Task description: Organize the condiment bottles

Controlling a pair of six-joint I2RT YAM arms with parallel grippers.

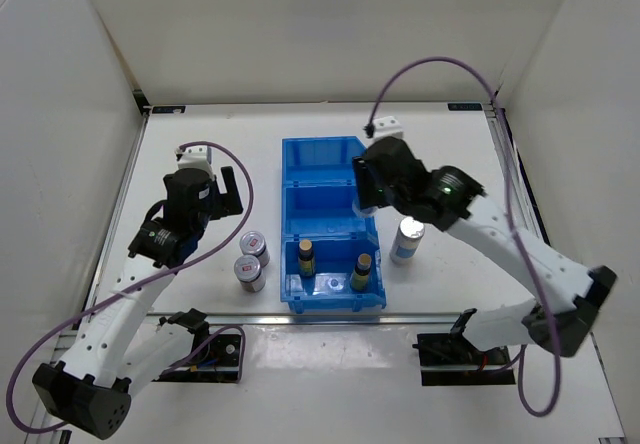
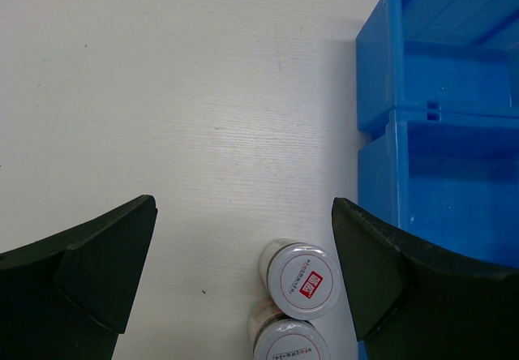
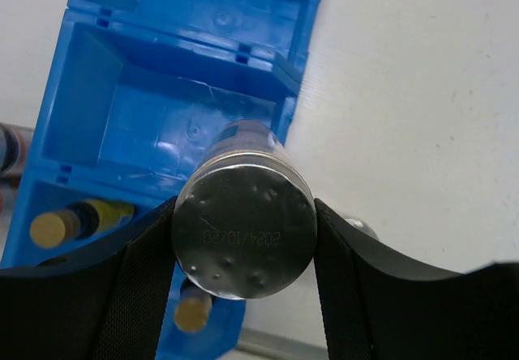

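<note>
Two amber bottles (image 1: 305, 257) (image 1: 362, 272) with tan caps stand in the near compartment of the blue bin (image 1: 330, 159). Two silver-lidded jars (image 1: 254, 247) (image 1: 249, 273) stand touching each other left of the bin. Another jar (image 1: 407, 240) stands right of it. My right gripper (image 1: 364, 189) is shut on a silver-lidded jar (image 3: 243, 234), held above the right wall of the bin's middle compartment (image 3: 162, 117). My left gripper (image 1: 230, 192) is open and empty over bare table, beyond the two left jars (image 2: 304, 279) (image 2: 290, 345).
The bin's middle and far compartments hold nothing. White walls enclose the table on three sides. The bin's left wall (image 2: 381, 133) is close to my left gripper's right finger (image 2: 381, 271).
</note>
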